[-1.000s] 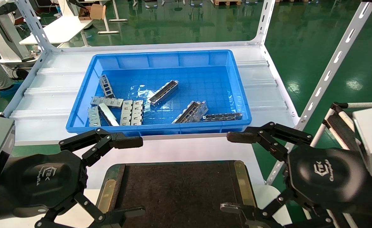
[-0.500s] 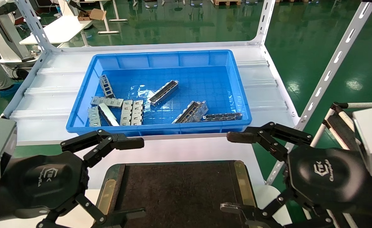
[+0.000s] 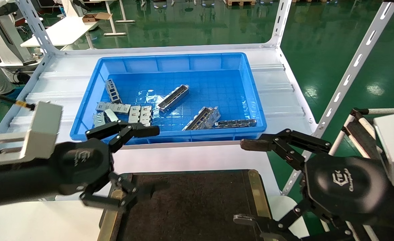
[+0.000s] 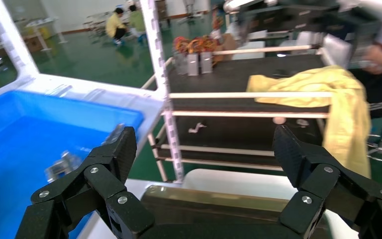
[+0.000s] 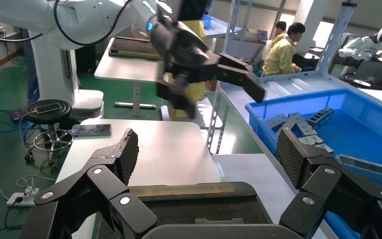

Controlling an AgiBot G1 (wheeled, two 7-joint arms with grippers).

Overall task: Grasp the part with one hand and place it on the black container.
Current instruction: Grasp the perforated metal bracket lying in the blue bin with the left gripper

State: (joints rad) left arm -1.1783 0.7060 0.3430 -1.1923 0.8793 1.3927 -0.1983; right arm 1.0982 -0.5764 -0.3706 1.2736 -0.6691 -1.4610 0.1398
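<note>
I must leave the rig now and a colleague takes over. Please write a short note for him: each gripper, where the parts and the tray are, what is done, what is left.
Left gripper: open, empty, at the near left corner of the blue bin.
Right gripper: open, empty, parked at the right edge of the black container.
The part: one channel piece lies loose mid-bin, clear of the rest; a second one rests by the dark strip near the front wall. Flat plates sit front-left.
Done: nothing is placed; the black container holds no part.
Left: grasp one part with one hand, lift it out, lay it on the black container.
</note>
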